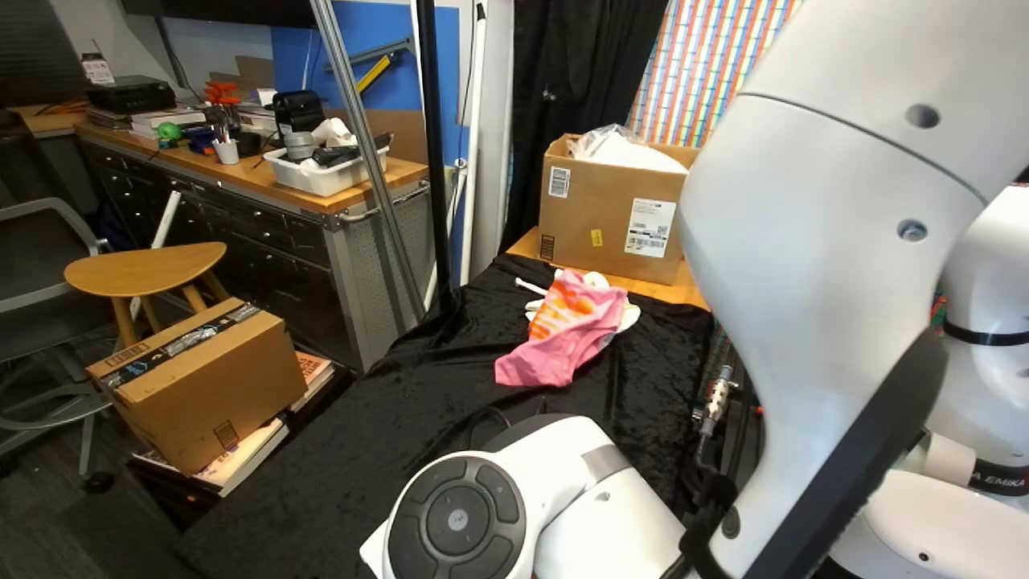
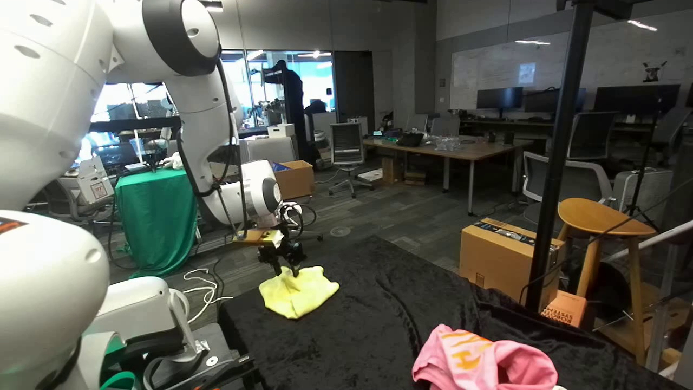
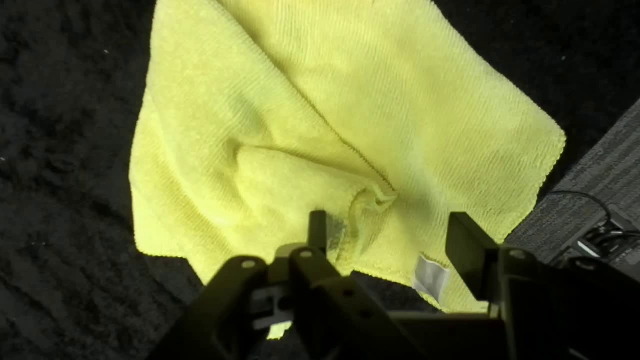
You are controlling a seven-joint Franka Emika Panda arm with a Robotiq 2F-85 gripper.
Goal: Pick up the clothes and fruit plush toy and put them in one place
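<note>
One yellow cloth [image 3: 425,125] lies rumpled on a black-draped bench [image 2: 352,336], with the robot's fingers [image 3: 470,255] parted right at it, unclenched. Well apart, a pink garment [image 1: 567,338] overlaps white fabric [image 1: 631,317] near a cardboard box [image 1: 599,217].

Windows [image 2: 316,81] glare blue-white above a dim floor [image 2: 390,214] in an exterior view, while the wrist view's yellow cloth [image 3: 340,145] shows bright against near-black.

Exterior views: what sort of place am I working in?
Probably a robotics lab or a workshop-like office. Across the exterior views there are a long, wooden-topped, black-drawered workbench, a wide white wall-mounted whiteboard and a white jointed robot arm.
</note>
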